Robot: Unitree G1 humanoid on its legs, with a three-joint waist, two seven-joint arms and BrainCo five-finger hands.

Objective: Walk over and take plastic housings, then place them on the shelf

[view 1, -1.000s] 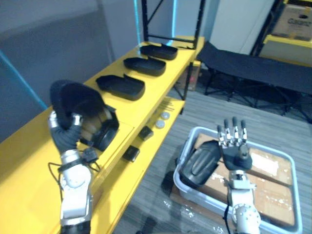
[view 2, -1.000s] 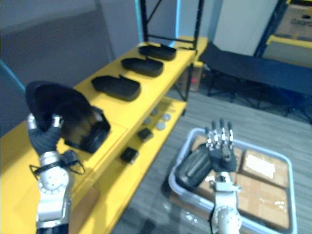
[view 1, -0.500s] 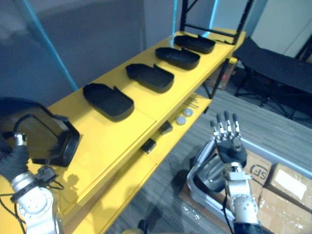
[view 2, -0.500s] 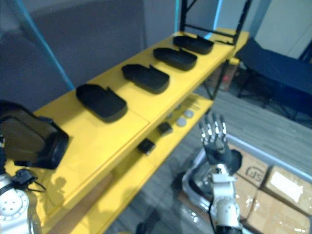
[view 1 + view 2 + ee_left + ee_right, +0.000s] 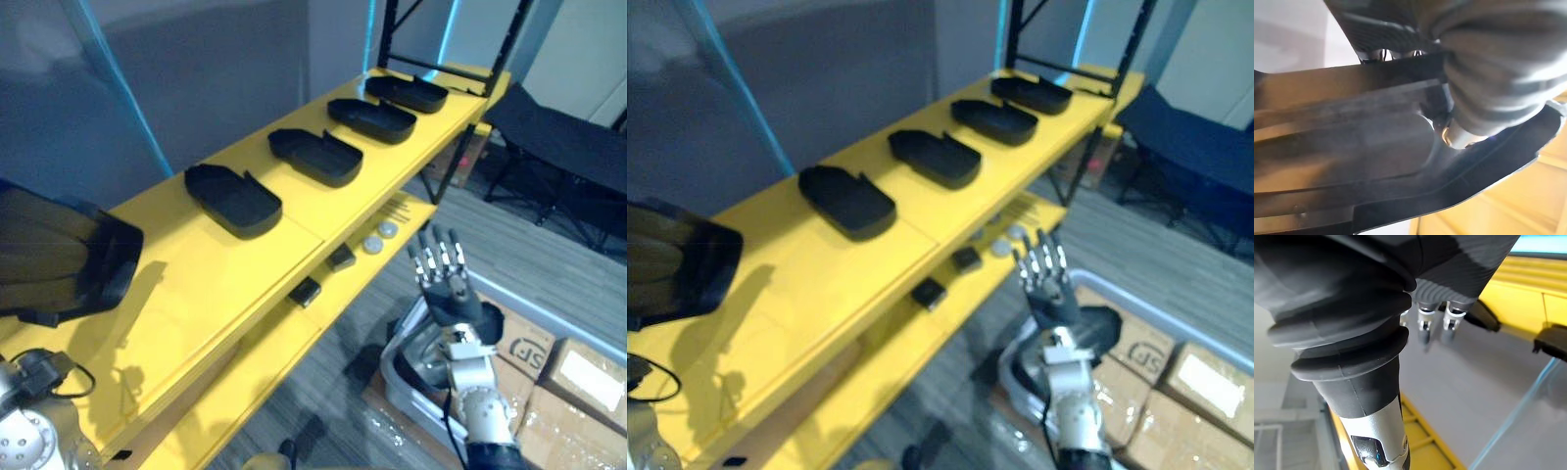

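Top tier of the yellow shelf (image 5: 216, 274): four housings (image 5: 232, 199), black and open side up, stand in a row along it, apart from one another, running toward a black rack frame (image 5: 392, 39) at the far end.

A fifth one, the held housing (image 5: 59, 259), sits raised above the near end of the shelf on the robot's left. A stretch of bare yellow top lies between it and the nearest of the row. In the left wrist view its dark wall lies directly against the left hand (image 5: 1498, 73). That hand is clamped on it.

The right hand (image 5: 453, 294) is upright beside the shelf, fingers straight and slightly spread, holding nothing.

Lower tier (image 5: 265, 352): two small black blocks (image 5: 305, 292) and two round discs (image 5: 372, 245) lie near its front edge.

Floor, robot's right: a grey bin (image 5: 397, 367) stands just behind the right arm, with something dark inside that is too hidden to identify. Cardboard boxes (image 5: 578, 372) lie inside the bin. A black cot (image 5: 568, 147) stands farther back, well apart from the shelf.
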